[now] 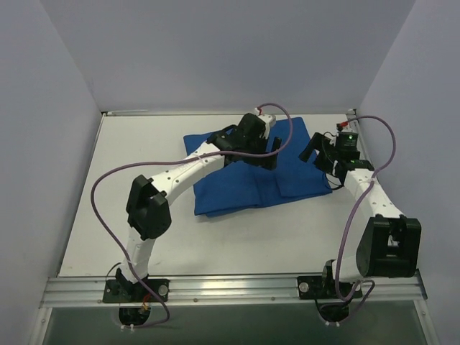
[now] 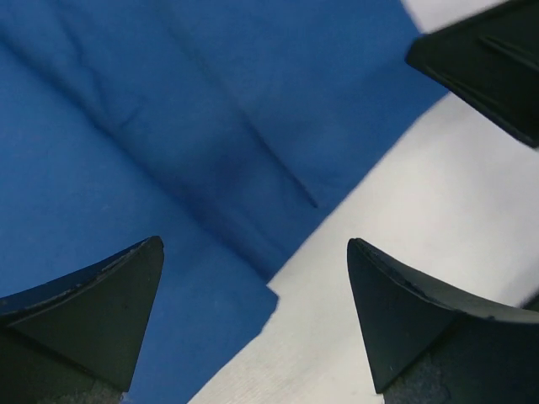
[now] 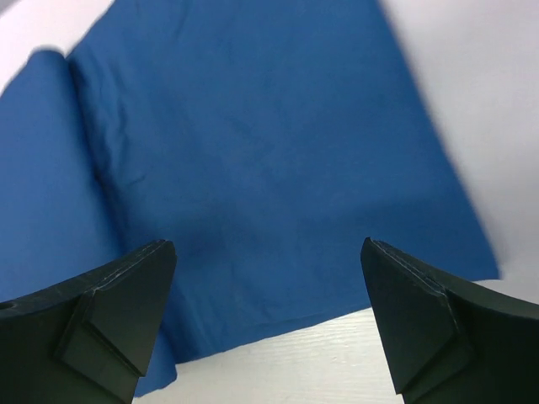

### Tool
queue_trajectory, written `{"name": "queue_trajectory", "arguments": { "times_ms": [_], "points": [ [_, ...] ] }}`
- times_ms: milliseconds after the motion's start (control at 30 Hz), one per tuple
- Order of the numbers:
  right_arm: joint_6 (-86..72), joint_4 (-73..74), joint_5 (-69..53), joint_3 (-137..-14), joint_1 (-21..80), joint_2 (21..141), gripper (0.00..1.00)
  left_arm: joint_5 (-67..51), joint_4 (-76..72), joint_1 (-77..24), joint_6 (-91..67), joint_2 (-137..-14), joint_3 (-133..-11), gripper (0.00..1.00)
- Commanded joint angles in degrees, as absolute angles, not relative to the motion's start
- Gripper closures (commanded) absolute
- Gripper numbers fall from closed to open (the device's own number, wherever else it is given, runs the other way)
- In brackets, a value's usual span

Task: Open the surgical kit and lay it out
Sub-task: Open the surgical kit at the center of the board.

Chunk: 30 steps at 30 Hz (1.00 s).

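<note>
The surgical kit shows as a royal-blue cloth wrap (image 1: 237, 187) lying partly unfolded and flat on the white table (image 1: 215, 244), with soft fold lines across it. My left gripper (image 1: 272, 153) hovers over the cloth's far right part. In the left wrist view it (image 2: 253, 242) is open, nothing between its fingers, above a stepped edge of the cloth (image 2: 168, 168). My right gripper (image 1: 316, 157) stands just off the cloth's right edge. In the right wrist view it (image 3: 268, 242) is open and empty above the cloth (image 3: 253, 151), and looks across the cloth's near edge.
Grey walls close the table in at the back and both sides. A metal rail (image 1: 230, 287) runs along the near edge with both arm bases. A dark part (image 2: 493, 59) sits close at the upper right of the left wrist view.
</note>
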<state>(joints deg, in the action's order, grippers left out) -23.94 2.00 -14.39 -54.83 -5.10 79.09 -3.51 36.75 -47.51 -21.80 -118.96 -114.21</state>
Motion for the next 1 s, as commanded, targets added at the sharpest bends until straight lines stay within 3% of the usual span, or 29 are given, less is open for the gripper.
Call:
{"name": "queue_trajectory", "arguments": {
  "times_ms": [0, 333, 467, 500, 567, 600, 700, 800, 900, 967],
  "points": [
    [-23.7, 0.5, -14.7, -56.0, -2.3, 80.3, 0.01, 8.6, 44.3, -47.9, -22.0, -122.2, -114.6, 0.01],
    [-23.6, -0.3, -11.7, -53.3, -0.4, 79.1, 0.01, 30.9, 55.6, -54.0, -22.2, -133.7, -128.3, 0.01],
    [-23.6, -0.5, -11.4, -52.1, -0.4, 78.5, 0.01, 34.4, 58.4, -55.4, -21.7, -138.7, -132.4, 0.0],
    [-23.8, -0.6, -11.6, -51.9, -0.4, 78.4, 0.01, 34.5, 58.6, -55.5, -21.5, -139.2, -133.5, 0.09],
    [-24.0, -0.9, -12.0, -51.6, -0.4, 78.0, 0.01, 34.6, 59.7, -55.5, -21.5, -140.5, -134.6, 0.17],
    [-24.0, -0.9, -12.0, -51.5, -0.4, 78.0, 0.01, 34.8, 59.7, -55.5, -21.5, -140.5, -134.7, 0.29],
    [-23.8, -1.1, -12.0, -51.2, -0.4, 77.8, 0.01, 34.7, 57.0, -55.7, -20.7, -138.6, -131.7, 0.44],
    [-23.8, -1.2, -12.1, -51.0, -0.4, 78.0, 0.01, 34.7, 56.9, -55.7, -20.2, -138.3, -131.7, 0.44],
    [-24.1, -1.7, -12.5, -50.6, -0.4, 77.9, 0.01, 35.1, 57.7, -55.8, -20.1, -138.8, -132.4, 0.27],
    [-24.3, -1.8, -12.7, -50.4, -0.4, 77.8, 0.01, 35.3, 57.7, -55.8, -19.9, -139.0, -131.7, 0.23]
  ]
}}
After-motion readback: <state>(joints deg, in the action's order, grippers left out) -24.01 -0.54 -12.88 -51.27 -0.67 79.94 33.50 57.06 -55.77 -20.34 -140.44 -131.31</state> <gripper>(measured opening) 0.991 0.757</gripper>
